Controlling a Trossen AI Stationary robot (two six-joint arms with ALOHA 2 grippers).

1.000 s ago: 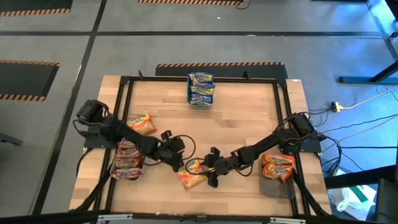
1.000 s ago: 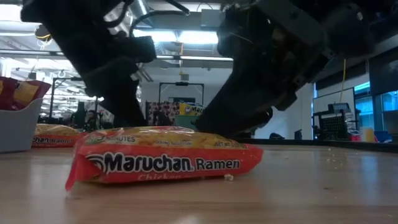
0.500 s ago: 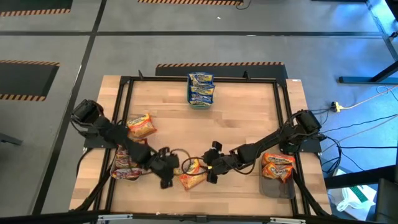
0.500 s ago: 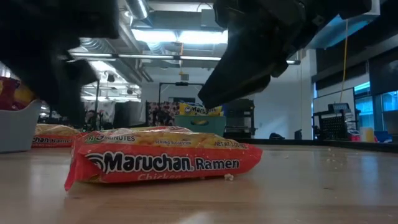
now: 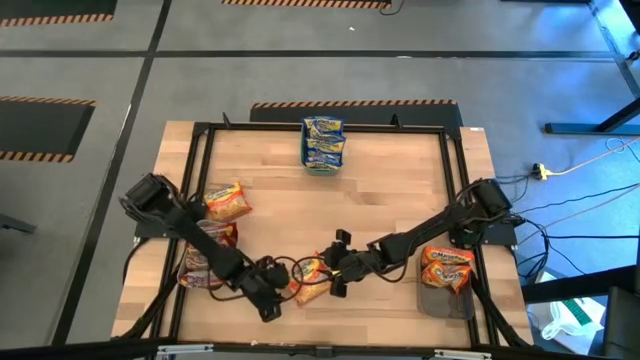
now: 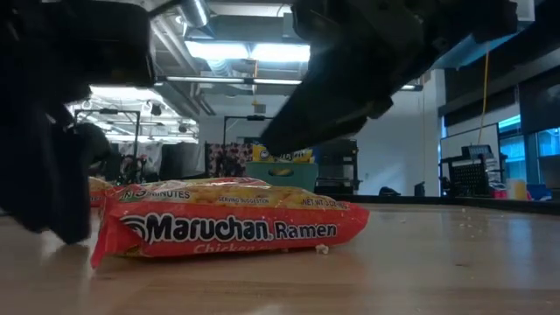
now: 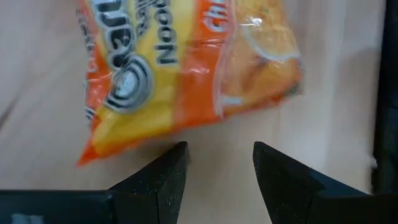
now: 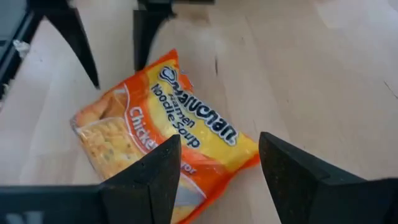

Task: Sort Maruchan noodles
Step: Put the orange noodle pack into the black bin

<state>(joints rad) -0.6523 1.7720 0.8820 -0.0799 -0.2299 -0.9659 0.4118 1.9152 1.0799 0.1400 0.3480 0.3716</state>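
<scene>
An orange noodle packet (image 5: pixel 310 278) is lying flat on the table (image 5: pixel 390 190) between the left gripper (image 5: pixel 270 296) and right gripper (image 5: pixel 337 272); both are hovering low, fingers parted, gripping nothing.

From my remote station I see the wooden table (image 5: pixel 380 190) framed by a black metal frame (image 5: pixel 200 135). A teal tray (image 5: pixel 322 167) sits at the far edge in the middle, and a grey tray (image 5: pixel 440 300) sits near the right front corner. The grey floor (image 5: pixel 100 80) around the table carries black-and-yellow hazard tape (image 5: pixel 55 18). Cables (image 5: pixel 590 160) trail across the floor on the right. At table height, ceiling lights (image 6: pixel 254 51) glow in the room behind.
</scene>
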